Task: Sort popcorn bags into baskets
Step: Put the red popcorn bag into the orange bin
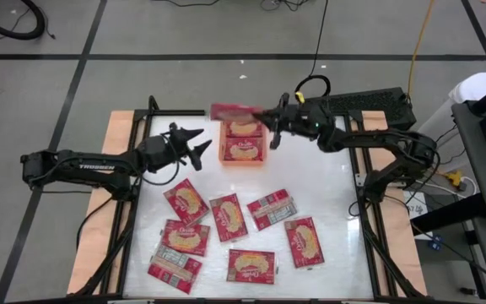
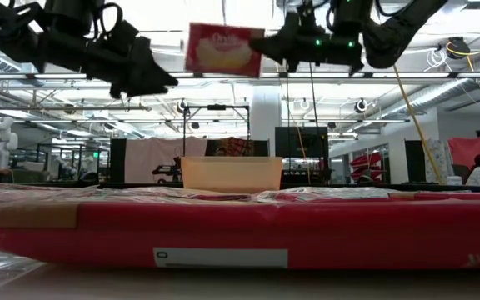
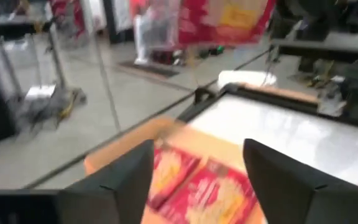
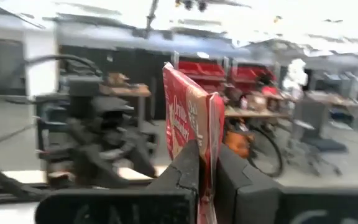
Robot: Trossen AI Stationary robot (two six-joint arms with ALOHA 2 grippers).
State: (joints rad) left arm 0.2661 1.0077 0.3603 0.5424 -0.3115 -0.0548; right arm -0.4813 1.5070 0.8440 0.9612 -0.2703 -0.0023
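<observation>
My right gripper (image 1: 264, 118) hovers over the far end of the orange tray (image 1: 243, 162), shut on a red popcorn bag (image 1: 233, 111), which also shows high up in the low view (image 2: 223, 48). The tray (image 2: 232, 175) holds two bags (image 1: 243, 148) lying flat. My left gripper (image 1: 199, 145) is open and empty. It hangs above the table just left of the tray; its wrist view looks down past the fingers (image 3: 197, 149) at the tray's bags (image 3: 197, 183). Several more bags (image 1: 226, 215) lie flat on the table nearer the front. My right gripper pinches the bag between its two fingers (image 4: 185, 168) at its right-hand short end (image 4: 209, 149). The fingers come level from the table's right. The bag is lifted clear above the tray, standing on edge and sticking out toward the left, its printed face (image 2: 223, 48) toward the near side.
Loose bags cover the near half of the white table top, one (image 2: 240, 233) right in front of the low camera. A keyboard (image 1: 369, 103) sits beyond the table's far right corner. White table surface (image 1: 327, 177) lies between the tray and the table's right edge.
</observation>
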